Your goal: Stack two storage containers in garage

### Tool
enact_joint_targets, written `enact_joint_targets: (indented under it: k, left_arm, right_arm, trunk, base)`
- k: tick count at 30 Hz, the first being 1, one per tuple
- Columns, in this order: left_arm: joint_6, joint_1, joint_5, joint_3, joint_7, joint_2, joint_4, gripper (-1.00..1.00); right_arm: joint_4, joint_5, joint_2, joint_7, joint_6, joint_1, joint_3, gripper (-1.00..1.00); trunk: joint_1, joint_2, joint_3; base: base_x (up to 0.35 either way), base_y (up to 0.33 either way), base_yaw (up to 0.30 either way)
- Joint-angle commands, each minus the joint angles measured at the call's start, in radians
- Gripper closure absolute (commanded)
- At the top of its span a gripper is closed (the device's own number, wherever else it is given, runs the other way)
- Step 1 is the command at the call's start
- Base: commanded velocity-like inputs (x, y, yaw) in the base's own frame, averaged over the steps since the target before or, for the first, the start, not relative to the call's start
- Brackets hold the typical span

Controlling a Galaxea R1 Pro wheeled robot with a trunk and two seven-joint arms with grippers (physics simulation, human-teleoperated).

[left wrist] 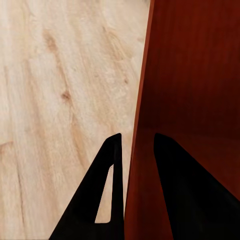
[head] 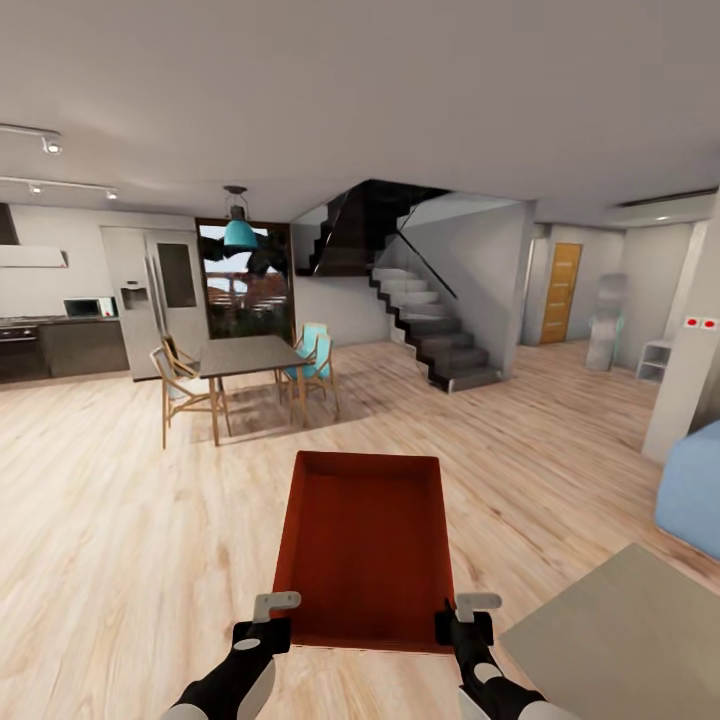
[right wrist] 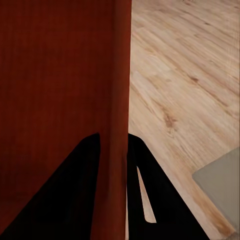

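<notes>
1. Storage container [head: 365, 545]: one orange-red open-top bin, being carried level above the wood-plank floor [head: 110, 500], held out in front of the robot between the two grippers.
2. Left gripper [head: 262, 622]: gripping the near left corner of the container. In the left wrist view its dark fingers [left wrist: 107, 195] are straddling the bin's side wall [left wrist: 137, 150], one finger outside, one inside, narrowed onto it.
3. Right gripper [head: 463, 620]: gripping the near right corner in the same manner. In the right wrist view its fingers [right wrist: 80, 190] are pinching the wall [right wrist: 120, 100] from both sides.
4. Grey surface [head: 630, 640]: lying just outside the right gripper, low and near the robot; what it belongs to cannot be told.
5. Blue upholstered piece [head: 695, 490]: sitting beyond the right gripper, further out.
6. Dining table [head: 245, 355] with chairs [head: 180, 385]: standing well ahead of the left gripper.
7. Staircase [head: 425, 330]: rising well ahead, beyond the container's far edge.
8. Wooden door [head: 560, 293]: showing far ahead on the right gripper's side.
</notes>
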Motion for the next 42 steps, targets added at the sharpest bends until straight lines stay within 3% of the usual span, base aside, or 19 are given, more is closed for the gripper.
enact_joint_targets:
  k: [1, 18, 42]
  left_arm:
    - [0.004, 0.0, 0.024, -0.012, 0.003, 0.0, 0.002, 1.0]
    - [0.004, 0.0, 0.024, -0.012, 0.003, 0.0, 0.002, 1.0]
    - [0.004, 0.0, 0.024, -0.012, 0.003, 0.0, 0.002, 1.0]
  right_arm:
    - [-0.047, 0.027, 0.001, -0.002, -0.005, -0.001, -0.007, 1.0]
    - [-0.047, 0.027, 0.0, -0.002, -0.004, -0.001, -0.007, 1.0]
    - [-0.047, 0.027, 0.002, -0.012, -0.005, -0.001, -0.007, 1.0]
  trunk:
    - [0.001, -0.001, -0.002]
    - [0.001, -0.001, -0.002]
    - [0.001, -0.001, -0.002]
  base:
    - [0.321, 0.0, 0.0]
    - [0.321, 0.006, 0.0]
    - [0.321, 0.106, -0.036]
